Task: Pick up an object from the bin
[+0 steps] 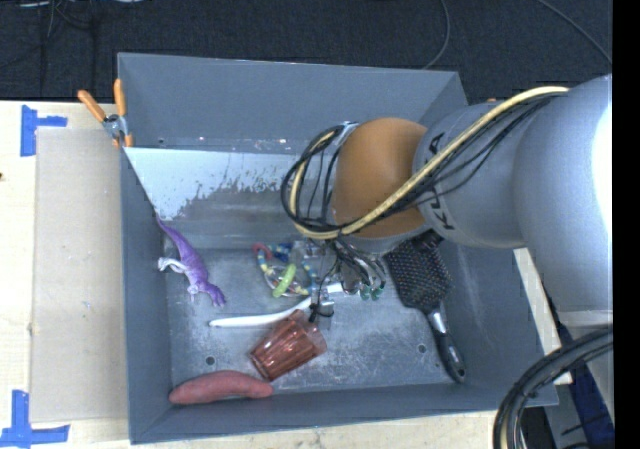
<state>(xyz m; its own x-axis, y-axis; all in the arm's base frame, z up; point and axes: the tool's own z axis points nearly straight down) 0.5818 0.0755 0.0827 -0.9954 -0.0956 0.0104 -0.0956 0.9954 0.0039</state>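
My gripper (321, 309) reaches down in the middle of the bin, its tip just above the upper end of a red ribbed plastic cup (287, 349) lying on its side. A white plastic utensil (252, 318) lies just left of the tip. Behind the gripper sits a tangle of coloured beads or cord (279, 268). Its fingers are partly hidden by the wrist, and nothing shows between them.
A purple toy dinosaur (190, 266) lies at the left wall. A reddish sausage-shaped thing (220, 388) rests along the front wall. A black hairbrush (428, 299) lies to the right under the arm. The arm's orange cover and cables hang over the bin's middle.
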